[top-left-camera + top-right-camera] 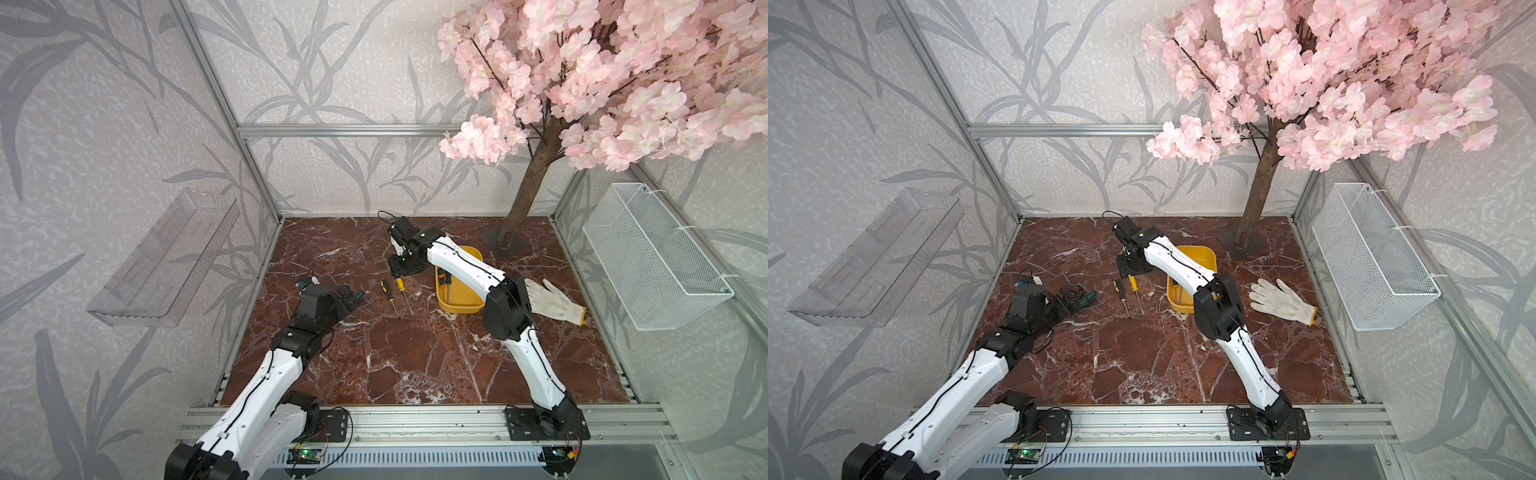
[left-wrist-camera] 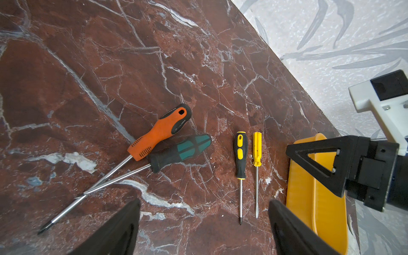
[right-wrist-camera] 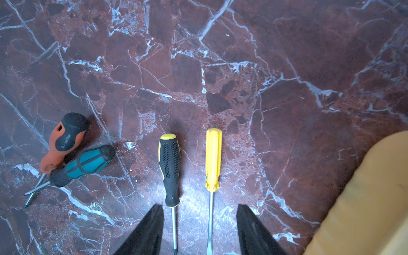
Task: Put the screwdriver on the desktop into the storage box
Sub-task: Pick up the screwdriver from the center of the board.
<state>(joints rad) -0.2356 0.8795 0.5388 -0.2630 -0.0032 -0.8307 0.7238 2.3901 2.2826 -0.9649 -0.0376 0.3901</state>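
Both top views: the storage box [image 1: 461, 308] sits on the desktop [image 1: 415, 353], a black-and-yellow screwdriver [image 1: 385, 287] and a yellow screwdriver [image 1: 401, 285] just beside it. Left wrist view: the left gripper [image 2: 204, 202] gapes wide, empty; an orange screwdriver [image 2: 159, 132] and a green screwdriver [image 2: 180, 150] lie crossed, farther from the box. Right wrist view: the right gripper [image 3: 200, 207] hangs half-open over the nearer pair's shafts, gripping nothing.

glossy marble desktop [image 1: 415, 353], plastic storage box [image 1: 457, 308]

A white glove [image 1: 555, 300] lies near a pink blossom tree [image 1: 534, 178] and wire basket [image 1: 648, 257].
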